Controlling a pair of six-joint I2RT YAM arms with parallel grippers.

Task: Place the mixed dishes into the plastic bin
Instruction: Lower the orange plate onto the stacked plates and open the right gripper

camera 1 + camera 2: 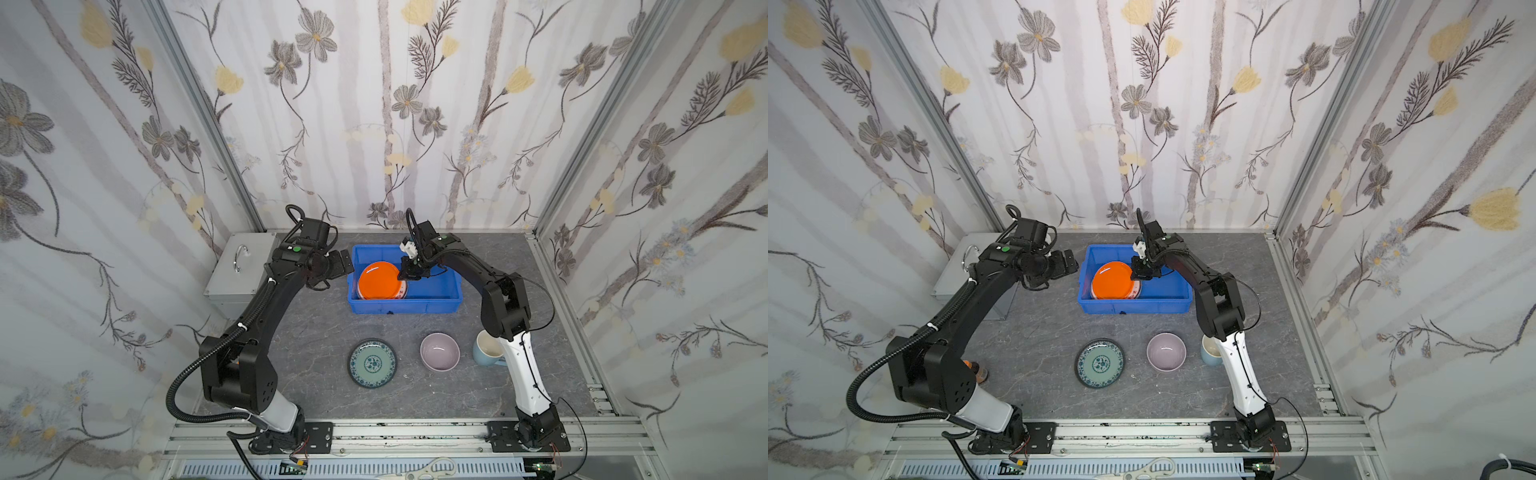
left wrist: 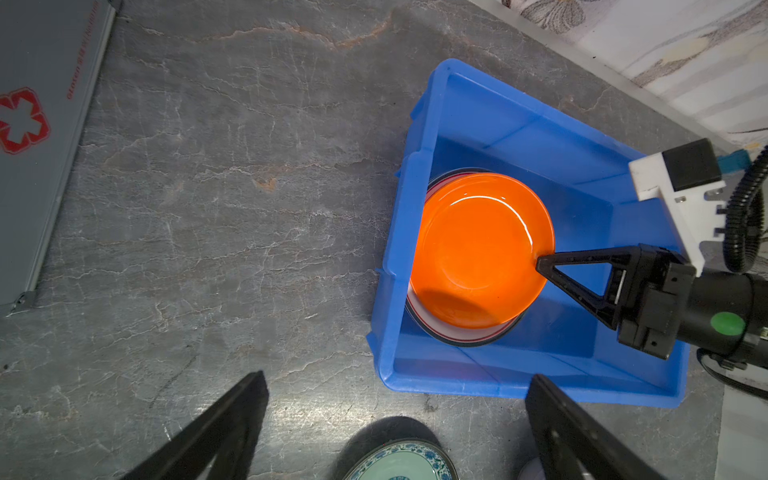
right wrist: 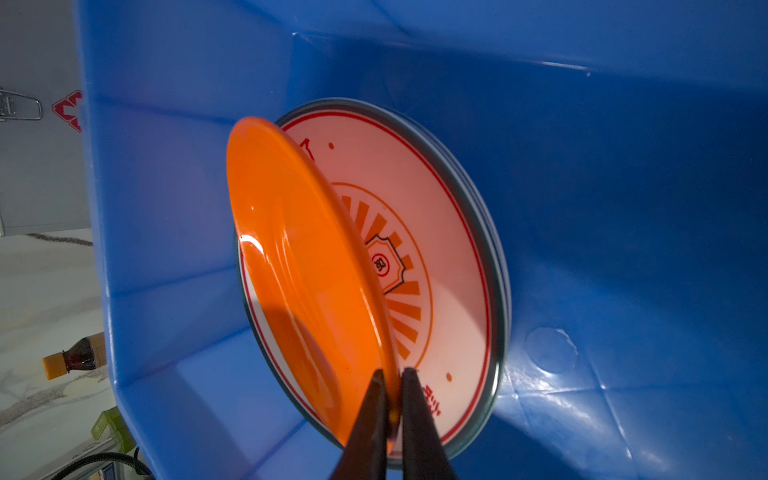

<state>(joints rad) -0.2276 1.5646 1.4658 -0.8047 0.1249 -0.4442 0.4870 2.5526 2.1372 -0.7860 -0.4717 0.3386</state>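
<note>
The blue plastic bin (image 1: 405, 305) (image 1: 1133, 307) (image 2: 415, 166) (image 3: 623, 208) stands at the back centre. Inside it an orange plate (image 1: 380, 280) (image 1: 1113, 280) (image 2: 478, 249) (image 3: 299, 270) is tilted over a white plate (image 3: 453, 249) with red markings. My right gripper (image 1: 409, 274) (image 1: 1142, 274) (image 2: 538, 264) (image 3: 392, 374) is shut on the orange plate's rim. My left gripper (image 1: 343, 262) (image 1: 1067, 262) (image 2: 397, 376) hangs open and empty just left of the bin. On the table in front lie a teal patterned plate (image 1: 372, 363) (image 1: 1099, 363) (image 2: 399, 461), a lilac bowl (image 1: 439, 351) (image 1: 1165, 351) and a pale-blue mug (image 1: 486, 349) (image 1: 1209, 351), partly behind the right arm.
A silver metal case (image 1: 237, 266) (image 1: 955, 270) (image 2: 37, 124) with a handle sits at the back left. A small brown bottle (image 1: 976, 370) (image 3: 75, 357) with an orange cap stands behind the left arm. Papered walls close in three sides. Scissors (image 1: 428, 469) lie below the front rail.
</note>
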